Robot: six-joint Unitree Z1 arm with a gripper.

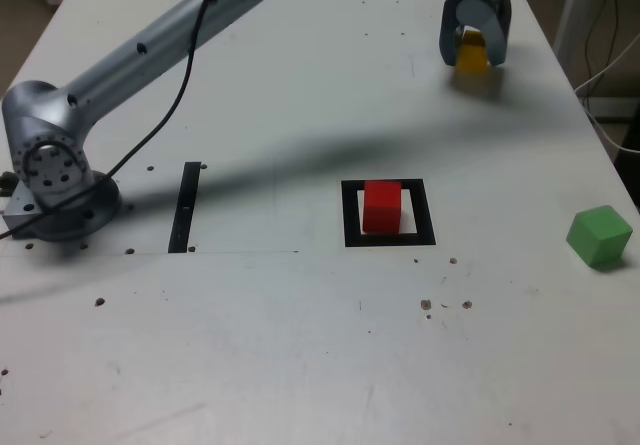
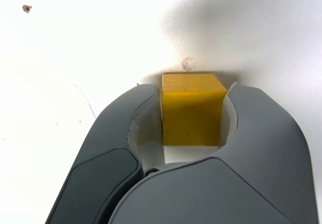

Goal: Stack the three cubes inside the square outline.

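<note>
The tabletop (image 1: 300,345) is pale, matte and scuffed, dotted with small dark specks. A flat black square outline (image 1: 350,215) with a light centre lies on it, and a matte red cube (image 1: 381,205) sits inside. A green cube (image 1: 600,236) rests well apart, toward the exterior view's right edge. A thin black strip (image 1: 186,205) lies near the arm's (image 1: 150,50) round grey metal base. The smooth, curved grey gripper (image 2: 193,114) is closed on the yellow cube (image 2: 192,110), its pale inner pads pressed against two opposite faces; the cube sits far from the outline, at the tabletop's far side.
</note>
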